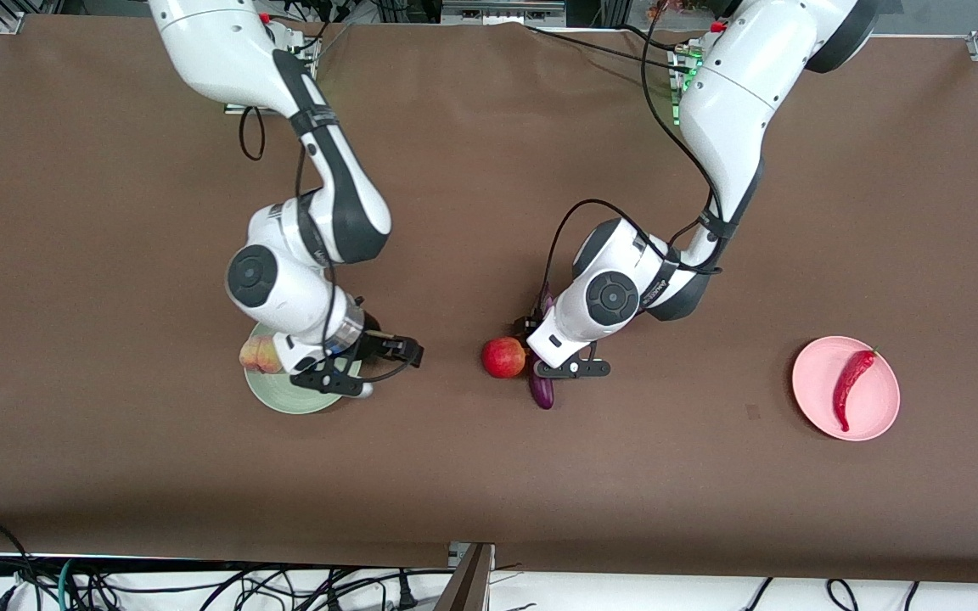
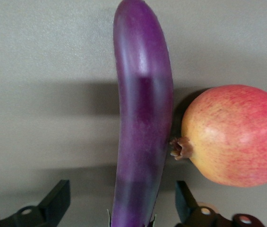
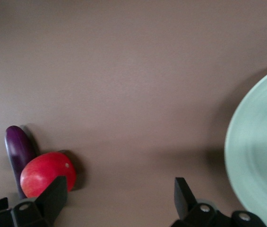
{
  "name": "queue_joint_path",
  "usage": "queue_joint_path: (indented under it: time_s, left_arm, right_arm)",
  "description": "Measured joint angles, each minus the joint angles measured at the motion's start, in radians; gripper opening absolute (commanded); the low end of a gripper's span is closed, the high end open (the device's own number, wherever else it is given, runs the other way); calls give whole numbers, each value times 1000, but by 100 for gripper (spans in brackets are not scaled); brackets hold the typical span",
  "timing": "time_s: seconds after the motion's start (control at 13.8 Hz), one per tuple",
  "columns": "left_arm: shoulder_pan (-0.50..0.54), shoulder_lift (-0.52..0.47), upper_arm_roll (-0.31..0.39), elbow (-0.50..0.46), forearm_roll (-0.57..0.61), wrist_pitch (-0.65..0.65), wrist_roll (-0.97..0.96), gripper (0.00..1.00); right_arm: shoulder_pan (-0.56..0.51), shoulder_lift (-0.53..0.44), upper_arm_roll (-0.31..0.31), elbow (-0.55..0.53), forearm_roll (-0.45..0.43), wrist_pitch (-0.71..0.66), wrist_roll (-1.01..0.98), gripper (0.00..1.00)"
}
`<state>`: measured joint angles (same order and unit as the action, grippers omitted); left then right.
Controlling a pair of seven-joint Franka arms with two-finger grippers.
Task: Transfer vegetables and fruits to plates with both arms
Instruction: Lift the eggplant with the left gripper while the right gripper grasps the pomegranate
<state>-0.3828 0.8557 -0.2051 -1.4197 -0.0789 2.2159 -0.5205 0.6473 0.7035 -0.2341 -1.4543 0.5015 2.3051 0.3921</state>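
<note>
A brown counter [image 1: 489, 475] carries everything. The right arm [image 1: 319, 212] bends down over the mint green plate [image 1: 285, 399], which lies toward the right arm's end; the left arm [image 1: 710, 170] folds down at mid-counter. The pink plate [image 1: 867, 407], toward the left arm's end, holds the red chili pepper [image 1: 851, 388]. The purple eggplant [image 2: 142, 118] lies at mid-counter, passing between the spread fingers of the left gripper [image 2: 123, 203], which is open around it without clamping. The red apple-like fruit [image 1: 503, 357] sits touching the eggplant, crowding one finger. The peach [image 1: 258, 354] rests on the green plate's rim. The right gripper [image 3: 120, 198] stands open and empty over the plate's edge.
</note>
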Motion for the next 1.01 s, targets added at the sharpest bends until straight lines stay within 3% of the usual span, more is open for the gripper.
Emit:
queue_joint_path:
  time_s: [0.07, 0.22, 0.29, 0.36, 0.43, 0.58, 1.01]
  left_arm:
    - [0, 3, 0, 0, 0, 1, 0, 91]
    - [0, 8, 1, -4, 0, 7, -1, 80]
    - [0, 8, 1, -6, 0, 10, -1, 50]
    - [0, 8, 1, -8, 0, 12, -1, 41]
    - [0, 8, 2, -9, 0, 14, -1, 23]
    - [1, 8, 4, -9, 0, 16, 0, 0]
    - [40, 0, 24, 1, 3, 12, 87, 0]
  right_arm:
    - [11, 7, 0, 0, 0, 17, 19, 100]
    - [32, 20, 1, 0, 1, 56, 61, 100]
    - [46, 27, 1, 0, 1, 80, 91, 100]
    - [62, 35, 2, 0, 1, 109, 122, 100]
    - [79, 45, 2, 0, 1, 141, 150, 100]
    - [111, 68, 3, 0, 1, 197, 198, 100]
    - [153, 109, 3, 0, 1, 282, 271, 100]
